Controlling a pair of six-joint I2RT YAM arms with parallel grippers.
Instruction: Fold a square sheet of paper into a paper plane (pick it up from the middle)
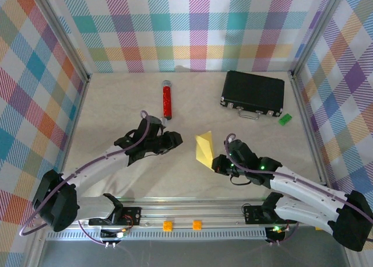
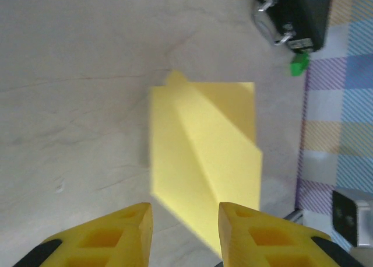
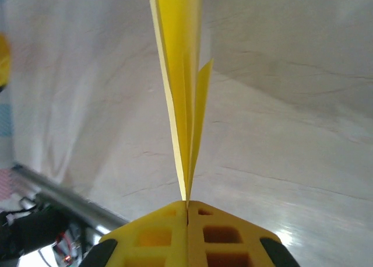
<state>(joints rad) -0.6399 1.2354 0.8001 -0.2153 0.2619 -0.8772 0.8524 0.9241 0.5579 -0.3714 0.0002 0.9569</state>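
The yellow paper (image 1: 205, 149) is folded with sharp creases and sits near the middle of the counter (image 1: 116, 104). The right hand (image 1: 217, 164) pinches it at its near corner. In the right wrist view the two yellow fingers (image 3: 157, 232) press flat together on the paper's (image 3: 180, 104) bottom edge. The paper stands up thin like a blade, and one flap opens a little to the side.

The left hand (image 1: 173, 140) is just to the left of the paper and is not touching it. In the left wrist view this hand (image 2: 185, 211) has a narrow gap between its tips. It holds nothing, and the paper (image 2: 204, 162) lies just past the tips.

There is bare counter all around the paper. Farther back are a red cylinder (image 1: 167, 101) and a black case (image 1: 253, 92). A small green block (image 1: 284, 119) sits by the case, near the right wall. They are well apart from the paper.
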